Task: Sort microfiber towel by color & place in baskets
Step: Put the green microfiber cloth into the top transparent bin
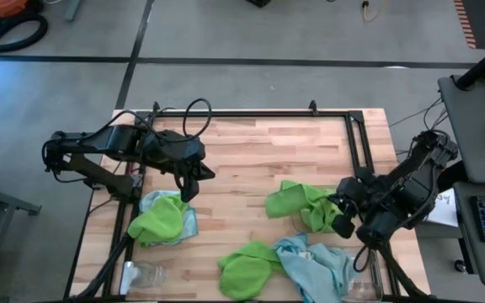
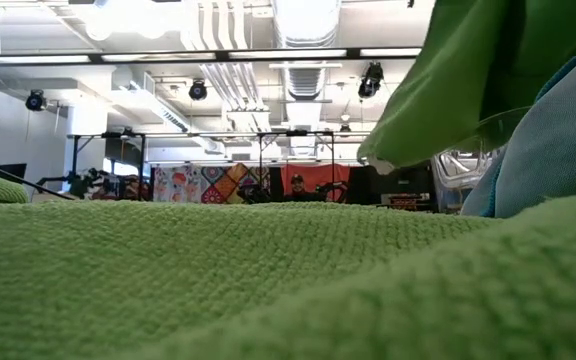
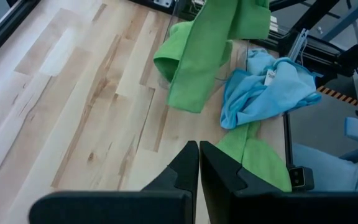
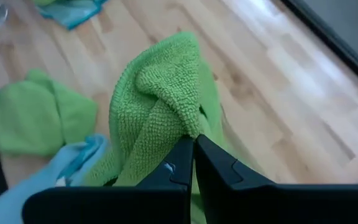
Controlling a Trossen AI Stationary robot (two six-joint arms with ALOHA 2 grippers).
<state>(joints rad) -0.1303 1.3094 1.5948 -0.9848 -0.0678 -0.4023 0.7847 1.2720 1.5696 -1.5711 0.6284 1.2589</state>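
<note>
My right gripper point(image 1: 338, 220) is over the table's right side, shut on a lime green towel point(image 1: 300, 202). A second green towel point(image 1: 247, 268) lies by the near edge, beside a heap of pale blue towels point(image 1: 317, 265). Another green towel point(image 1: 160, 220) lies on a blue one point(image 1: 189, 220) at near left. My left gripper point(image 1: 188, 187) hovers just beyond that pair, shut and holding nothing. A clear basket wall point(image 1: 369, 284) shows faintly at near right. The other basket I cannot make out. My right gripper pinches a bunched fold of the green towel point(image 4: 188, 127) between its two fingers point(image 4: 178, 163), coming angled down from the table's right. The towel hangs in folds below and beside the fingers point(image 3: 197, 56). Whether its lower end point(image 3: 180, 99) rests on anything I cannot tell.
A small clear glass jar point(image 1: 146, 273) stands at the near left corner. Bare wood point(image 1: 251, 151) spans the middle and far half of the table. A black frame rail point(image 1: 251, 114) runs along the far edge. In the low view a green towel point(image 2: 218, 290) fills the foreground.
</note>
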